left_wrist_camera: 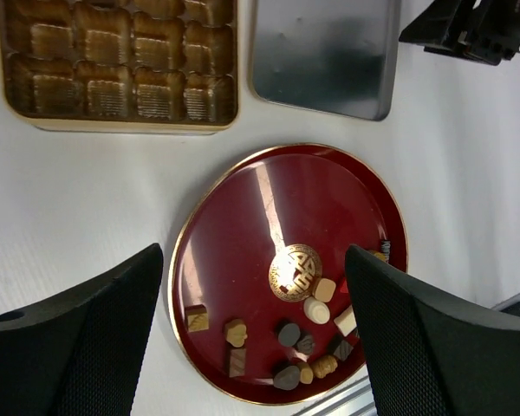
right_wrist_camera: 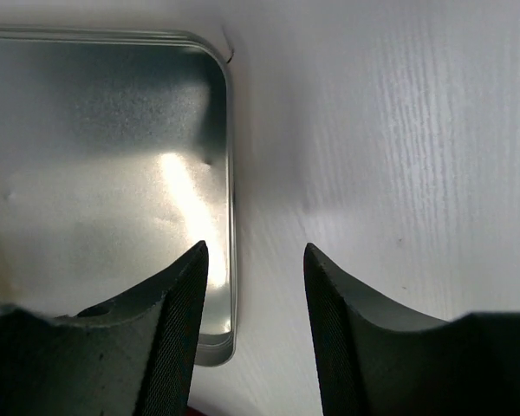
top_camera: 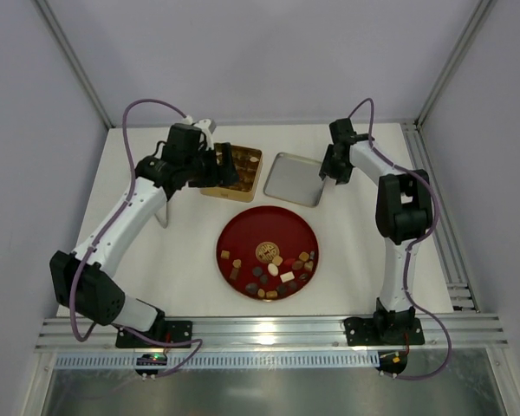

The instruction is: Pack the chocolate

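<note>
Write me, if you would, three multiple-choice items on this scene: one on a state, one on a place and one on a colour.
1. The gold tin's visible compartments are: A) empty B) all filled C) half filled.
2. The chocolates lie: A) in the tin B) on the bare table C) on the plate.
3. The plate is: A) blue B) dark red C) green.

Key:
1 A, as the left wrist view shows only bare moulded cups.
2 C, as every sweet sits within the plate's rim.
3 B, as its surface is deep red in both views that show it.
</note>
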### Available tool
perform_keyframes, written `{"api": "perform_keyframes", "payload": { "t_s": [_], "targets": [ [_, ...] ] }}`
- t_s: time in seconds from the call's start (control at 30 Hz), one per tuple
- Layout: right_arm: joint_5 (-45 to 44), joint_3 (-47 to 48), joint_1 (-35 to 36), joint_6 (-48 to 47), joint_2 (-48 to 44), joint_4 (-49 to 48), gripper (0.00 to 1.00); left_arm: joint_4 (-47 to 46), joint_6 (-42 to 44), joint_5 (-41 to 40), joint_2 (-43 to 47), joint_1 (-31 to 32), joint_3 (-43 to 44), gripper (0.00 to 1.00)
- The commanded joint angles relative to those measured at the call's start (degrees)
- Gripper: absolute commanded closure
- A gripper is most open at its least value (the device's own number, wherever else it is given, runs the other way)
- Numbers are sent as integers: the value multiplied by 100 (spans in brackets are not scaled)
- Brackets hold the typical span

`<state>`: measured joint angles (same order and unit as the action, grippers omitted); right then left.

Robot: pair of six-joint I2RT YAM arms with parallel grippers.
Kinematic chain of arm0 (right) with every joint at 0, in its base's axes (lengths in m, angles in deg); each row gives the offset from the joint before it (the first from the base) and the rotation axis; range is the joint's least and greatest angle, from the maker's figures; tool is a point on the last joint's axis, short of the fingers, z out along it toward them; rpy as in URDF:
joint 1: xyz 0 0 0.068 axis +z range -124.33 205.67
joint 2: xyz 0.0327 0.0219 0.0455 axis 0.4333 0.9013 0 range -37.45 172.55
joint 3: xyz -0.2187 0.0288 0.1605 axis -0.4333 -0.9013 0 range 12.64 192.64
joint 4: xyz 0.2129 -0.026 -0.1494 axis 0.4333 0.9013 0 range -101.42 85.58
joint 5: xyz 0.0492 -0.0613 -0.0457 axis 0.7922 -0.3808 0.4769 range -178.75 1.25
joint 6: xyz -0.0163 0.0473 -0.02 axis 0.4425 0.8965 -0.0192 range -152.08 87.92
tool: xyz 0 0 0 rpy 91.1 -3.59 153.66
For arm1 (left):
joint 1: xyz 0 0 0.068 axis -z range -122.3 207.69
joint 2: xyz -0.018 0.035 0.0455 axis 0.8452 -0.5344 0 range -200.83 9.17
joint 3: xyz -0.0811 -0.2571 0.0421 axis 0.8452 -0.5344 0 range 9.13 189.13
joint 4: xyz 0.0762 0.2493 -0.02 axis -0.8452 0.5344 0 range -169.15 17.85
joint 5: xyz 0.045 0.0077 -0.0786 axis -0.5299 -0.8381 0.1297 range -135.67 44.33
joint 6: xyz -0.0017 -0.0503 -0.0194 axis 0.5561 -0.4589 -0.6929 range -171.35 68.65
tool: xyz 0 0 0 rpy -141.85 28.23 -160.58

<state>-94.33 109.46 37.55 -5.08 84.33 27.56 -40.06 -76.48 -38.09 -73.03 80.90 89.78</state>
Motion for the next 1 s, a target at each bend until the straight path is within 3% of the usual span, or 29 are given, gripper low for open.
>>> {"api": "perform_keyframes", "payload": {
  "t_s": [0.0, 0.33, 0.97],
  "targets": [
    [-127, -30, -28, 24, -259, -39, 50, -262, -19, 385, -314, 123, 311, 17],
    [66, 13, -28, 24, 153, -93, 53, -314, 51, 692, -1087, 325, 848, 17],
    [22, -5, 43, 68, 364, -189, 75, -631, 16, 1536, -2608, 571, 1796, 18]
  ]
}}
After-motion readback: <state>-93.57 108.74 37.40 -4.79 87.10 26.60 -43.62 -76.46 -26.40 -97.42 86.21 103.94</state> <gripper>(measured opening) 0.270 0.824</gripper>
